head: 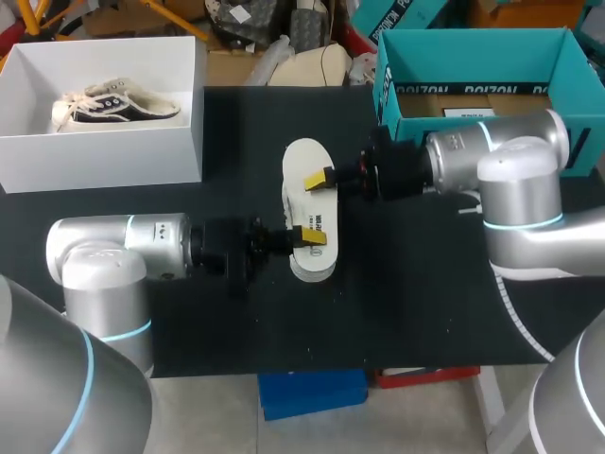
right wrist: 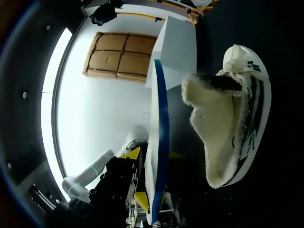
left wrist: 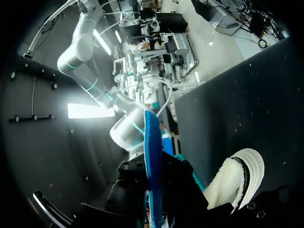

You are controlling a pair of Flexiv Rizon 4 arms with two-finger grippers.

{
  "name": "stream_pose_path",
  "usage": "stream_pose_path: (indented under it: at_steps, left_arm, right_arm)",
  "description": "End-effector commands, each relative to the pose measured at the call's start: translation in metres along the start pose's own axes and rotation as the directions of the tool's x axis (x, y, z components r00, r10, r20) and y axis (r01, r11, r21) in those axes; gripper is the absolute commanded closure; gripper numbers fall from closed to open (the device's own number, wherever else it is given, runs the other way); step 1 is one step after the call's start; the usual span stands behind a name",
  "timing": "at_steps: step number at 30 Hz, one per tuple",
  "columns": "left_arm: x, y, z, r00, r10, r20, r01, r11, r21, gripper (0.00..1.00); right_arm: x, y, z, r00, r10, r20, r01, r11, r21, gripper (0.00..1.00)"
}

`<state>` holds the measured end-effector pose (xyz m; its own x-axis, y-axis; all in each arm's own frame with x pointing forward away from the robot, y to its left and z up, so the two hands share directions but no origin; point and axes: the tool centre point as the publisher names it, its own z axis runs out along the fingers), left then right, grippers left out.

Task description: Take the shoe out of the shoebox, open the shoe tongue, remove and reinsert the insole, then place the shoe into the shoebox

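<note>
Even overhead light fills the head view. The white shoebox point(head: 104, 151) and the insole point(head: 307, 203) shine pale, while the black table point(head: 236, 322) swallows shadows. Both wrist views are dim up close, with hard white glare behind.

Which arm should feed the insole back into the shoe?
Right, probably. Both grippers are shut on the insole, held above the shoe. The right gripper has the shoe's fleece opening wide beside it; the left gripper sees only one end.
</note>
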<state>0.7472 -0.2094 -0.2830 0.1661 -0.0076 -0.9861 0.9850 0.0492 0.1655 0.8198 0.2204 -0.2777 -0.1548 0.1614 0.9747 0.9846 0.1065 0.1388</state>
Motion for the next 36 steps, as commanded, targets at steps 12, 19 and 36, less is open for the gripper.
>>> stream_pose_path:
  at_steps: [12, 19, 36]
  left_arm:
    - [-0.003, -0.001, -0.001, 1.000, 0.011, -0.029, -0.011, 1.000, -0.009, 0.51]
    - [-0.025, 0.003, -0.036, 0.938, 0.088, -0.336, -0.118, 0.990, -0.072, 0.00]
    - [-0.056, -0.018, -0.061, 0.501, 0.278, -0.820, -0.300, 0.944, 0.138, 0.00]
  right_arm:
    - [-0.002, -0.002, 0.001, 1.000, 0.009, 0.016, -0.009, 1.000, -0.003, 1.00]
    - [-0.002, -0.002, 0.001, 1.000, 0.009, 0.016, -0.009, 1.000, -0.003, 1.00]
    - [-0.002, -0.002, 0.001, 1.000, 0.009, 0.016, -0.009, 1.000, -0.003, 1.00]
